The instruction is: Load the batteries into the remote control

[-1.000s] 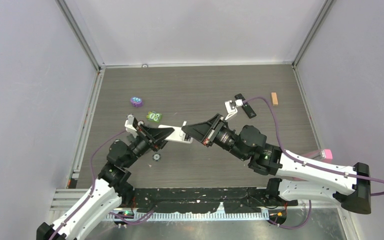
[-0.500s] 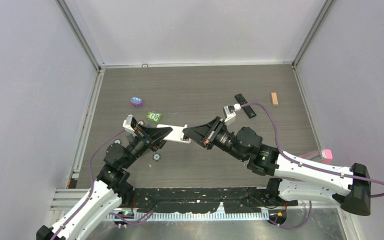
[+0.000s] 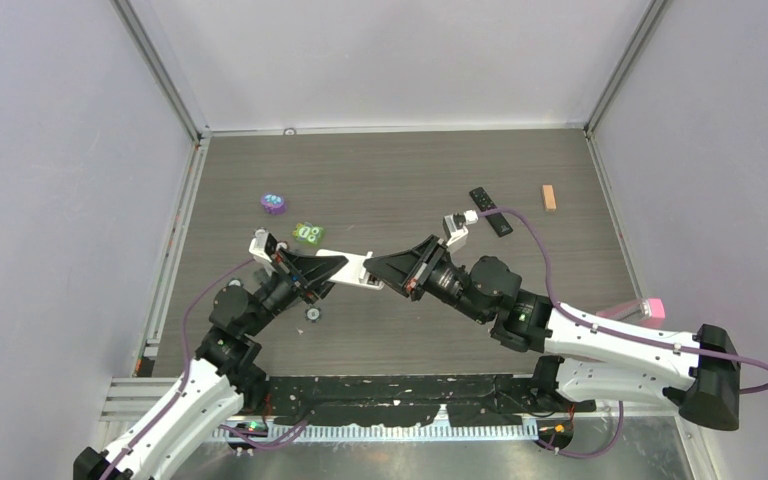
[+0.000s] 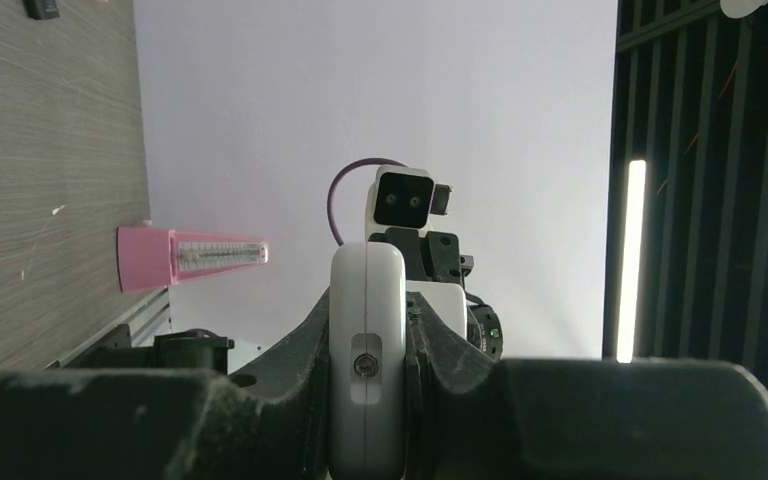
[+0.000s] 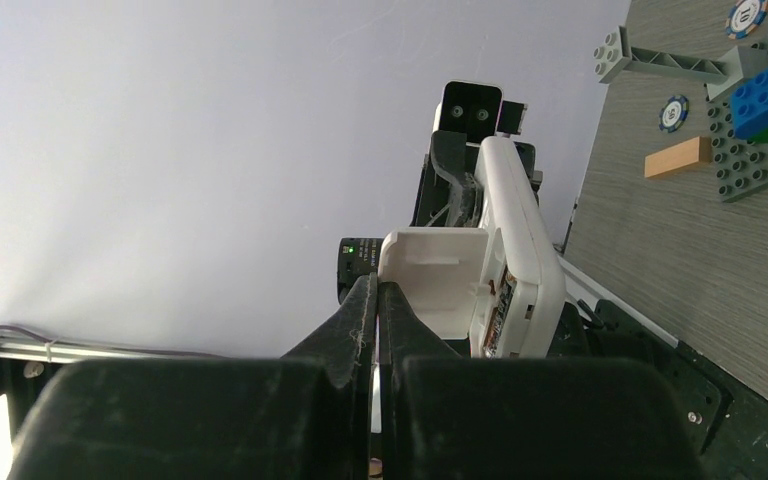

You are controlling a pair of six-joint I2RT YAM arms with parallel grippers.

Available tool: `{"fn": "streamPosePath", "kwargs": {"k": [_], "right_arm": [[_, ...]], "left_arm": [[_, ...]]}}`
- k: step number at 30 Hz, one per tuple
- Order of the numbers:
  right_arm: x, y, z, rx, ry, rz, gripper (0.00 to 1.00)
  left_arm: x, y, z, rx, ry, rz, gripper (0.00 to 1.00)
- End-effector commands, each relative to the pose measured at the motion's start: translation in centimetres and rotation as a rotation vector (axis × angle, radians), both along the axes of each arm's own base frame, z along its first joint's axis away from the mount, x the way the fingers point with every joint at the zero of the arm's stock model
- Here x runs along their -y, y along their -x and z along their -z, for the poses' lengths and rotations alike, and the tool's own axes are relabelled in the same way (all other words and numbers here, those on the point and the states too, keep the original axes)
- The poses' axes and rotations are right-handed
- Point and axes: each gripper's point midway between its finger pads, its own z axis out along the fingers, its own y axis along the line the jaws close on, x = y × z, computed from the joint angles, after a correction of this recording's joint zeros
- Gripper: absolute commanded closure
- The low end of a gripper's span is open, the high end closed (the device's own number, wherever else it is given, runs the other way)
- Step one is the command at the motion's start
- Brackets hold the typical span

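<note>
**A:** Where is the remote control?

**B:** The white remote control [image 3: 358, 268] is held up off the surface [image 3: 400, 170], near the front middle, lying level between the two arms. The left end effector [image 3: 343, 264] clamps it by its front and back faces. In the left wrist view the body stands edge-on, squeezed between both fingers [image 4: 300, 350].

**A:** And the other arm?

**B:** The right end effector [image 5: 378, 300] has its fingers pressed together. The tips sit at the lower corner of the battery cover [image 5: 435, 280], which stands open off the remote's back. I cannot tell whether they pinch anything there.

**A:** The batteries?

**B:** Hidden or too small; I can't make them out in any view.

**A:** What else is there?

**B:** A black remote [image 3: 490, 210] lies far right on the surface, with a small wooden block [image 3: 549, 197] near it. A purple toy [image 3: 273, 204] and a green toy [image 3: 307, 233] lie left of centre, just beyond the left arm.
</note>
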Motion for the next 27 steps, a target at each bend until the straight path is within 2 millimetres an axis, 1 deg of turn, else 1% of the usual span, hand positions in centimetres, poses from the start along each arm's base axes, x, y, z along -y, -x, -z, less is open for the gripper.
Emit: {"fn": "streamPosePath", "kwargs": {"k": [1, 6, 10, 16, 23, 27], "right_arm": [[0.1, -0.1, -0.4, -0.006, -0.034, 0.000, 0.95], [0.5, -0.2, -0.2, -0.007, -0.026, 0.007, 0.95], [0.9, -0.3, 1.0, -0.030, -0.005, 0.009, 0.94], [1.7, 0.1, 2.5, -0.070, 0.028, 0.007, 0.85], [2.6, 0.0, 3.4, -0.100, 0.074, 0.017, 0.75], [2.8, 0.0, 3.2, -0.102, 0.086, 0.011, 0.72]], "left_arm": [[-0.2, 0.8, -2.3, 0.073, 0.061, 0.020, 1.00], [-0.2, 0.8, -2.4, 0.073, 0.075, 0.024, 1.00], [-0.2, 0.9, -2.7, 0.074, 0.089, 0.033, 1.00], [-0.4, 1.0, -3.1, 0.087, 0.094, 0.028, 1.00], [-0.2, 1.1, -3.0, 0.090, 0.083, 0.035, 1.00], [-0.2, 1.0, -2.7, 0.082, 0.067, 0.030, 1.00]]}}
